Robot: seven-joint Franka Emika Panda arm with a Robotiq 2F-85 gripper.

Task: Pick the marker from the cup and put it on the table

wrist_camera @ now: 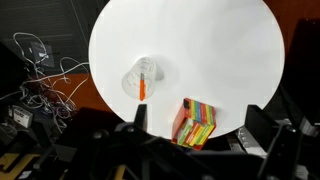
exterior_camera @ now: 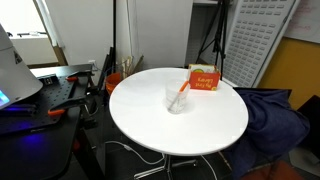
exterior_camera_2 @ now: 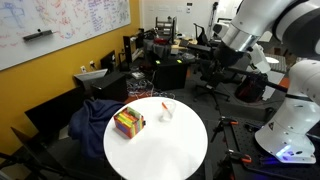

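Observation:
A small clear cup [exterior_camera: 177,101] [exterior_camera_2: 167,111] stands near the middle of the round white table [exterior_camera: 200,130] [exterior_camera_2: 165,155]. An orange-red marker [exterior_camera: 182,91] [exterior_camera_2: 166,104] leans inside it, its top sticking out above the rim. From the wrist view I look straight down on the cup [wrist_camera: 146,76] and the marker [wrist_camera: 143,86] on the table [wrist_camera: 210,45]. My gripper [wrist_camera: 197,110] hangs high above the table's near edge, open, nothing between its dark fingers [wrist_camera: 140,115]. The cup lies up and left of the jaws in that view.
An orange-red box [exterior_camera: 203,80] [exterior_camera_2: 128,123] [wrist_camera: 196,123] of coloured items lies on the table beside the cup. A dark cluttered desk [exterior_camera: 50,95] stands to one side, and a blue cloth [exterior_camera: 275,115] [exterior_camera_2: 100,115] is draped next to the table. Cables [wrist_camera: 40,70] lie on the floor.

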